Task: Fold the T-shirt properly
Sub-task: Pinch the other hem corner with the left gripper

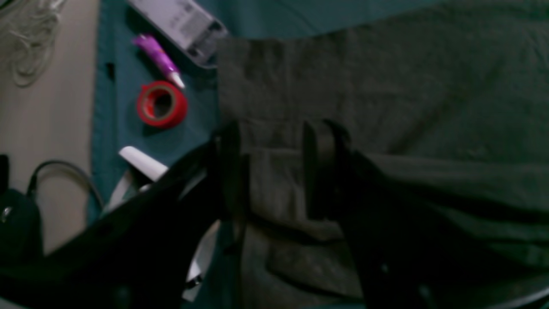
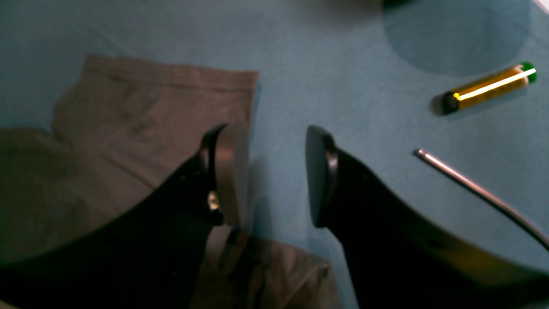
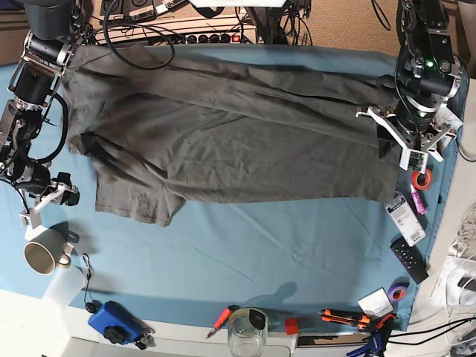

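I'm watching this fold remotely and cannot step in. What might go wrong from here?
The T-shirt lies bunched in diagonal folds, so the next fold may come out crooked. The left gripper works close to the red tape roll and purple tube, and might drag them. The right gripper, open over bare cloth, may miss the sleeve.

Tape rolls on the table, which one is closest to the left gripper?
The red tape roll, just beside the left gripper at the shirt's edge. The purple tape roll lies farther off, toward the table's front edge.
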Available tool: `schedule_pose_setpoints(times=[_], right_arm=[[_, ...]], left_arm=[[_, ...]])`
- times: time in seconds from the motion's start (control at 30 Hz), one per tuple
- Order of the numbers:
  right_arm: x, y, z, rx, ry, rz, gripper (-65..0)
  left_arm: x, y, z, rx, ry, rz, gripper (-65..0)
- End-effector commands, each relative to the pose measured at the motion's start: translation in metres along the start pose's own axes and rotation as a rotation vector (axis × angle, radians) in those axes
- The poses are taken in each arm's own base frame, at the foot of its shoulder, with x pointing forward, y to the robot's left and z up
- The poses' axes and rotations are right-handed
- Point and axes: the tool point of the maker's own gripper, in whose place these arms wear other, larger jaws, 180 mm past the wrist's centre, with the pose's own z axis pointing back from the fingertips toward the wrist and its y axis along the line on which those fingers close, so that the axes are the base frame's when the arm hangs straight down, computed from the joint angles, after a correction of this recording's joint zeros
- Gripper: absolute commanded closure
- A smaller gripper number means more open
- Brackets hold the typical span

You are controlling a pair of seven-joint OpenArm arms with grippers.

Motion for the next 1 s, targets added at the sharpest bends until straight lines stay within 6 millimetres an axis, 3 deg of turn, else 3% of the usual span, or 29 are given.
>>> schedule_pose_setpoints(times=[0.0,0.17,0.3,0.4,0.6,0.8,0.97], right_arm=[[0.024,-0.006,0.011,-0.012,-0.066,0.015,-23.0],[0.024,-0.007,0.011,-0.020,-0.065,0.018,-23.0],[0.021,-0.015,0.011,-0.061,-0.048,0.017,-23.0],[0.021,-0.015,0.011,-0.061,-0.048,0.017,-23.0],[0.022,-0.015,0.011,-0.064,-0.053,0.018,-23.0],[0.024,-0.016,0.012,-0.067,-0.065,0.021,-23.0],[0.027,-0.016,0.012,-0.067,-0.077,0.021,-23.0]], left_arm=[[0.017,0.008,0.000,0.031,-0.063,0.001,-24.7],[0.029,0.025,-0.029,0.054,-0.068,0.062,-24.7],[0.021,0.036,-0.070,0.019,0.033,0.131,-24.7],[0.018,0.039,-0.091,-0.010,0.115,0.186,-24.8],[0.025,0.042,-0.110,-0.039,0.140,0.219,-24.7],[0.005,0.052,-0.134,-0.024,0.258,0.265,-24.7],[0.001,0.041,-0.136,-0.092,0.325,0.291,-24.7]])
